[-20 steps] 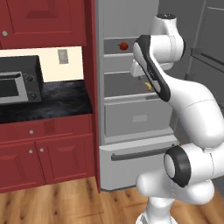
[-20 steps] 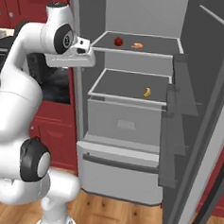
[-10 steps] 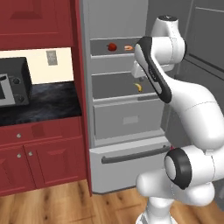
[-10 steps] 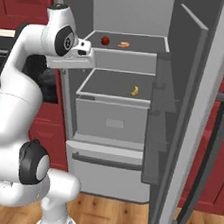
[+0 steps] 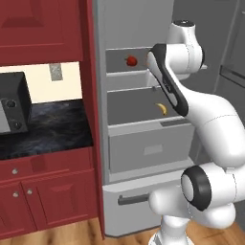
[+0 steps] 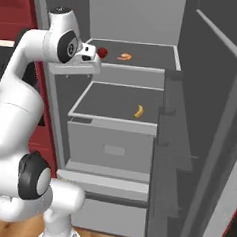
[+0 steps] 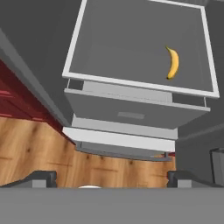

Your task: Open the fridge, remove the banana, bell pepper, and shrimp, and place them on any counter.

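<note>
While the fridge stands with its door swung wide to the right in the right base view, its grey interior is exposed down to the lower drawer, whose dark horizontal handle is seen at the bottom of the left base view. On the upper shelf the bell pepper is seen as a small red ball, and the orange curled shrimp lies just beside it, to its right in the right base view; the two are close but apart. In the left base view the bell pepper is partly flanked by the white arm. One level down, the banana lies flat on the white-rimmed shelf, toward its right side, well apart from the other two items. From the hand view the banana is seen from above, lying lengthwise near the shelf's right rim.

The end effector is held high in front of the fridge opening, at about the level of the upper shelf, pointing downward over the wooden floor and the drawer front. Its fingers are spread fully apart, and nothing is held between them.

To the left of the fridge, the black marbled bench is seen topping red cabinets, with a black microwave standing on it.
</note>
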